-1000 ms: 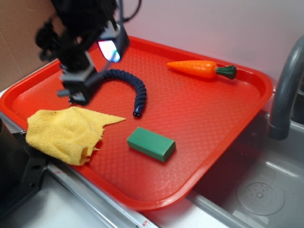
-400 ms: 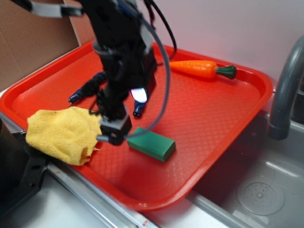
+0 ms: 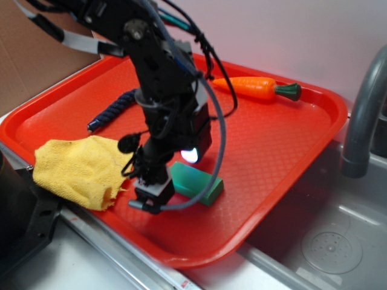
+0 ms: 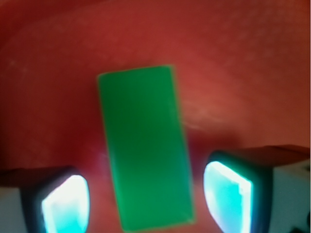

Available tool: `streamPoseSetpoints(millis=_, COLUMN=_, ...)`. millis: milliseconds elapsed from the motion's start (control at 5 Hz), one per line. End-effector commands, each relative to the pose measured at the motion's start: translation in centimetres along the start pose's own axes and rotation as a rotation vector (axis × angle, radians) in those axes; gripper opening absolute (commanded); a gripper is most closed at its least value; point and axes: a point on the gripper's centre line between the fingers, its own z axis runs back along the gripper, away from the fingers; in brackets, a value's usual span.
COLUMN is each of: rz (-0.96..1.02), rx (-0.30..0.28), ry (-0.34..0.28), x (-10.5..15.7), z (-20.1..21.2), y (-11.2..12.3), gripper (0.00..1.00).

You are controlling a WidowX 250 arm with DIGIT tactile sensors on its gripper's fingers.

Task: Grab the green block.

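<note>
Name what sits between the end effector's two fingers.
The green block lies lengthwise between the end effector's open fingers, on the red tray; the wrist view shows it.

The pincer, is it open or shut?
Open. The pincer has a finger each side of the green block, with red tray showing between.

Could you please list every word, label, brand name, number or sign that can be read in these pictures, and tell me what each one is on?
None: no readable text shows in either view.
The green block, the red tray, the yellow cloth and the toy carrot all have plain, unmarked surfaces.
A faint reddish mark on the sink edge below the tray is too small to read.
</note>
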Motion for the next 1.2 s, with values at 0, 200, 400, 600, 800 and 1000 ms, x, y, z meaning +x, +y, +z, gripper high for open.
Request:
streamPoseSetpoints(millis=0, rz=0.032, rx=0.012, ry=0.023, x=0.0, z=-0.8, y=0.6, gripper=0.00)
streamPoseSetpoints(millis=200, rz=0.041, rx=0.021, ry=0.029, x=-0.2, z=-1.0, y=1.1, gripper=0.00)
streamPoseSetpoints(millis=400, rz=0.163, rx=0.026, ry=0.026, x=-1.2, z=0.8, y=2.1, gripper=0.00)
streamPoseSetpoints(millis=600, rz=0.415, rx=-0.009, ry=0.015, x=-3.4, z=5.3, y=3.6, gripper=0.00)
streamPoseSetpoints(millis=800, rz=0.668, rx=-0.062, ry=-0.019, x=-5.2, z=9.2, y=4.8, gripper=0.00)
streamPoseSetpoints(millis=1000, rz=0.919, rx=-0.076, ry=-0.060, x=-7.3, z=12.3, y=5.2, gripper=0.00)
